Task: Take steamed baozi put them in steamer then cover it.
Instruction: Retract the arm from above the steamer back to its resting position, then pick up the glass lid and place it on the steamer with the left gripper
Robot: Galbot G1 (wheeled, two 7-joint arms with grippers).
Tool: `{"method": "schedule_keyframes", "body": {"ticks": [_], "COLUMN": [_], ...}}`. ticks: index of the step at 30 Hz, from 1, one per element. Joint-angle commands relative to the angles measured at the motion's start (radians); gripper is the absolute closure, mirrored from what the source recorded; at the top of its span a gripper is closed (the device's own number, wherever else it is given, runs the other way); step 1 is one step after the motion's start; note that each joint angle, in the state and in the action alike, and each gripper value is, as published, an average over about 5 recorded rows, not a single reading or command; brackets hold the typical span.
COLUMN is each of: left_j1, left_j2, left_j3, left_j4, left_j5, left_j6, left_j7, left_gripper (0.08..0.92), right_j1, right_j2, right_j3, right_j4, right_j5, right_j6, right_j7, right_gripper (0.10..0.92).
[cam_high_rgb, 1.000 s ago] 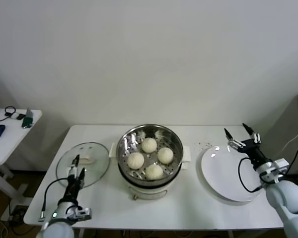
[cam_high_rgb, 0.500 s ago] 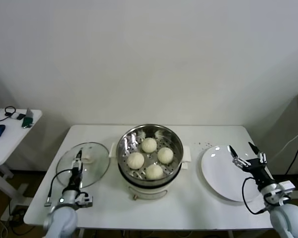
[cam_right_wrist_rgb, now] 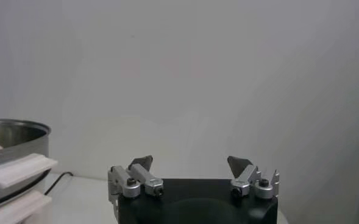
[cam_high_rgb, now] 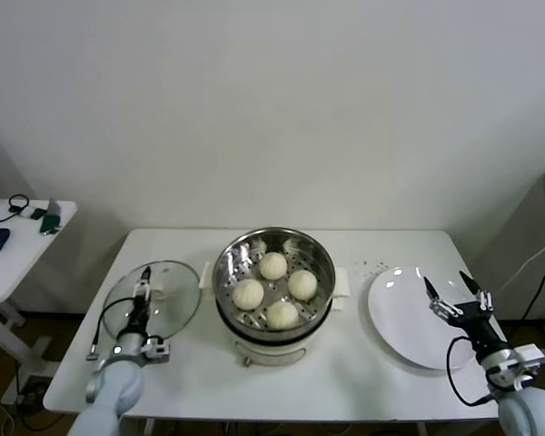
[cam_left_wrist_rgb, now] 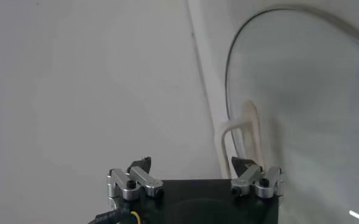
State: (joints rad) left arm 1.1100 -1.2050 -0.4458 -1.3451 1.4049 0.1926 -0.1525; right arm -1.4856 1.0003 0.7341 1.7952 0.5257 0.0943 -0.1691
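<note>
With all four buns (cam_high_rgb: 273, 290) in the steamer (cam_high_rgb: 273, 272), our right claw (cam_high_rgb: 454, 294) has pulled back over the plate (cam_high_rgb: 395, 327), spread, while our spread left claw (cam_high_rgb: 143, 295) has neared the lid (cam_high_rgb: 168, 292) on the counter (cam_high_rgb: 345, 372).

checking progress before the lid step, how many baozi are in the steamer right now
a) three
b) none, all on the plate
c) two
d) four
d) the head view shows four baozi sitting on the perforated tray inside the steamer, while the white plate holds none.
</note>
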Motion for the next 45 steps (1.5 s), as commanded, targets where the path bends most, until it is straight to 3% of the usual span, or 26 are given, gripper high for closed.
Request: {"method": "schedule_keyframes", "body": {"ticks": [1,15,29,38,45], "left_j1": [-0.067,-0.118,-0.096,-0.056,0.017], "left_j2": [-0.009,-0.009,-0.013,0.010,0.048], "left_j3": [0.012,0.024,0.025,0.022,0.012], "left_j4": [0.090,0.145,0.151,0.062,-0.100], "left_j5": [0.001,-0.026,-0.073,-0.106,-0.141], "left_j6": [-0.010,-0.020,-0.031,-0.010,0.037], "left_j7": [-0.023,-0.033,-0.050,-0.064,-0.064], "left_gripper": [0.177,0.193,0.580,0.822,0.845], "right_j1": [-0.022,-0.039,-0.024,-0.015,-0.008], "right_j2": [0.011,0.026,0.035,0.034,0.021], "right_j3": [0.017,0.037,0.031,0.030,0.034], "right_j4": [0.002,-0.009,-0.026,-0.042,-0.046], "right_j5": [-0.018,-0.045,-0.077,-0.085,-0.081], "right_j6": [0.003,0.014,0.026,0.035,0.037], "right_j7": [-0.009,-0.035,-0.048,-0.056,-0.057], "right_gripper": [0.203,0.203,0.203,0.203,0.203]}}
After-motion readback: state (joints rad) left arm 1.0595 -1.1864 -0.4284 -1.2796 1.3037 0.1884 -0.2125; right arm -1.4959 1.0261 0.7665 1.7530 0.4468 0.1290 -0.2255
